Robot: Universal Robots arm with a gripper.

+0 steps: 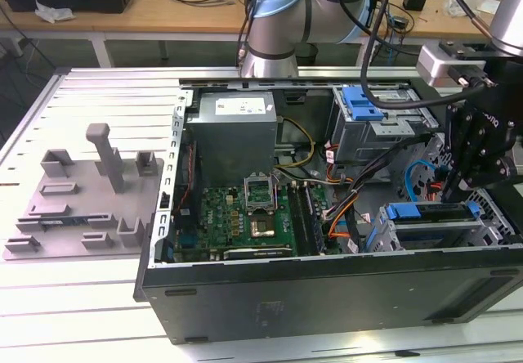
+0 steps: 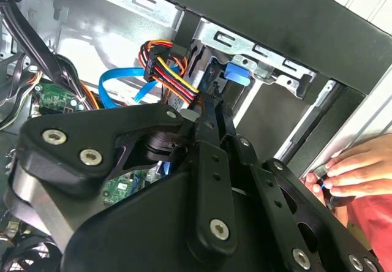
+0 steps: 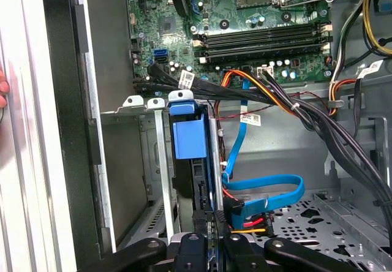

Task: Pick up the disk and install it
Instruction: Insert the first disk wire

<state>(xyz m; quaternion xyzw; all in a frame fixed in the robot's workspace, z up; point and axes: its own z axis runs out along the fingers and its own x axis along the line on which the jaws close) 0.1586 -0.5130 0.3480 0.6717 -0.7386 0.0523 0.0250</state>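
One slot of the bare-metal drive cage [image 3: 156, 162] held the disk [image 3: 187, 138], a flat silver hard drive in a blue plastic carrier. It stood on edge between the cage's rails, with its blue tab at the end farther from the arm. In the exterior view the disk [image 1: 433, 212] sat low in the corner of the black, open-sided computer case [image 1: 327, 298], at that view's right. The case lay on its side, most likely so that its bays faced up toward the arm.

The black two-fingered gripper [image 3: 211, 223] hung directly over the disk. Its fingers were drawn nearly together on the drive's thin exposed edge and appeared to pinch it, a narrow hold that would fit between the rails. The second wrist view showed the gripper [image 2: 214, 109] just as slimly closed, short of the blue tab.

A flat blue data cable [image 3: 269, 198] and a red-and-orange power lead [image 3: 251, 226] lay just beside the slot, outside the rails. The green motherboard [image 3: 263, 15] lay well apart. A person's hands were beyond the case's outer rim, holding a small object.
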